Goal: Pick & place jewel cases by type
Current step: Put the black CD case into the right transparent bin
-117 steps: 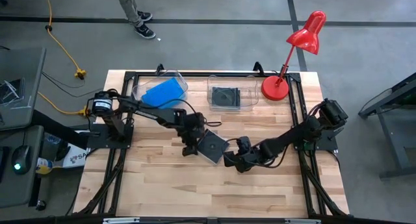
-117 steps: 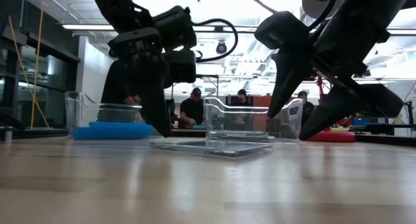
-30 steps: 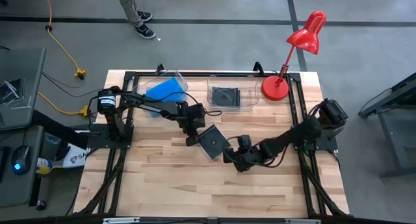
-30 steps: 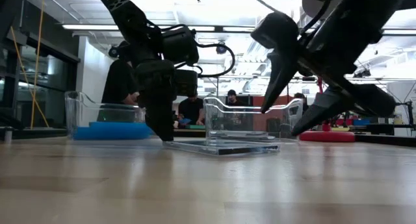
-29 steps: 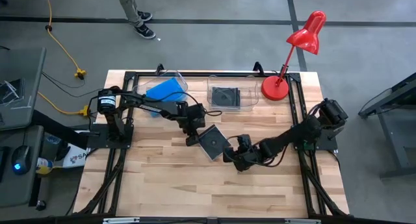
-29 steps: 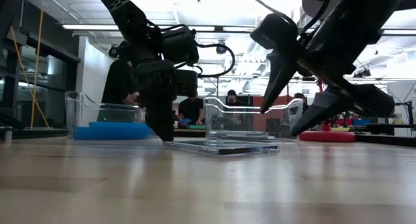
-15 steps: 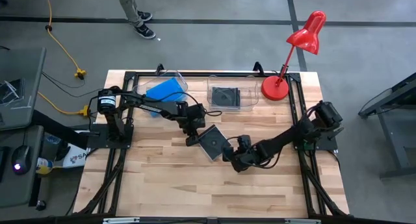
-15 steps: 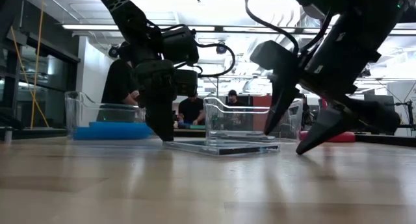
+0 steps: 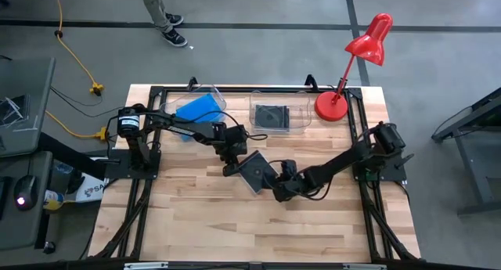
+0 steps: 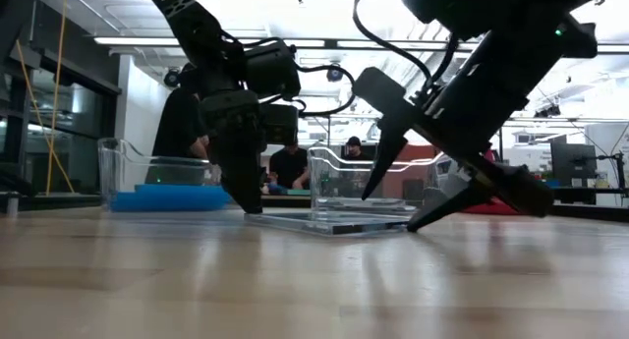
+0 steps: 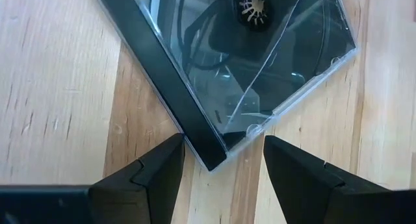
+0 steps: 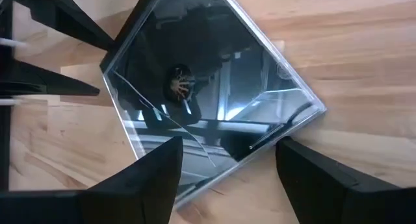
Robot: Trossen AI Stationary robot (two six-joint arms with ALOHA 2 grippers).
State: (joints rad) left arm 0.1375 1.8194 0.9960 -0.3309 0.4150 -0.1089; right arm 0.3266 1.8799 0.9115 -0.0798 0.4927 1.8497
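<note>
A square black jewel case (image 9: pixel 257 173) with a clear lid lies flat on the wooden table, mid-table. My left gripper (image 9: pixel 232 168) stands open at its left corner (image 11: pixel 211 160), one finger on each side. My right gripper (image 9: pixel 275 187) is open at the case's near right edge (image 12: pixel 260 152); in the low view one finger (image 10: pixel 378 157) is above the case and the other (image 10: pixel 418 223) is down at table level. A blue jewel case (image 9: pixel 196 110) lies in the left clear tub (image 9: pixel 216 92) and a black one (image 9: pixel 272 116) in the right tub (image 9: pixel 254 106). My left gripper comes slanting down from the table's left. One finger (image 11: pixel 170 160) stands right by the case's black spine edge (image 11: pixel 188 141) near the corner; whether it touches, I cannot tell. My right gripper comes slanting down from the table's right, its fingers astride the case's edge; whether they touch it, I cannot tell.
A red desk lamp (image 9: pixel 344 74) stands at the far right corner. Black frame rails (image 9: pixel 360 145) run along the table's sides. Bare wood lies toward the near edge. A person's legs (image 9: pixel 164 16) show on the floor beyond the far edge.
My right gripper has sunk toward the table and moved left toward the black case, so that its fingers now stand over and beside the case's edge. The case has shifted slightly toward the far edge.
</note>
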